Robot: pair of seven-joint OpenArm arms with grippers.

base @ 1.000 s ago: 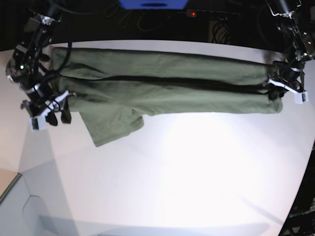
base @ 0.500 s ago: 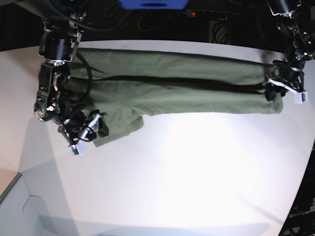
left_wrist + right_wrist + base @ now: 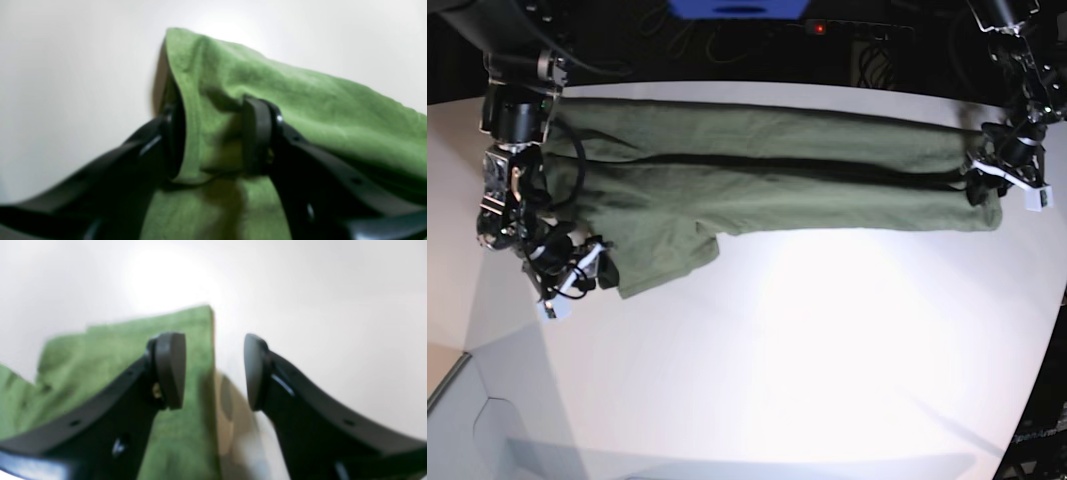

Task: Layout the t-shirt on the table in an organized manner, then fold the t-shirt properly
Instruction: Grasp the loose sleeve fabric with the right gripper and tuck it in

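Observation:
The olive-green t-shirt [image 3: 767, 170] lies folded into a long band across the back of the white table [image 3: 827, 350], with one sleeve [image 3: 662, 255] sticking out toward the front on the left. My left gripper [image 3: 987, 185] is at the band's right end. In the left wrist view the left gripper [image 3: 215, 140] is open, and a fold of the t-shirt [image 3: 300, 100] stands between its fingers. My right gripper [image 3: 582, 278] hovers at the sleeve's left edge. The right gripper [image 3: 213, 370] is open, one finger over the t-shirt [image 3: 116, 343] and the other over the bare table [image 3: 333, 306].
A blue object [image 3: 737, 8] and dark cables sit behind the table's back edge. The table's curved edge [image 3: 1037, 380] runs down the right side. At the lower left the tabletop ends at a corner [image 3: 452, 385].
My right arm swung from the shirt's left end down to the sleeve's outer edge, then eased back slightly left. The left arm stayed at the right end.

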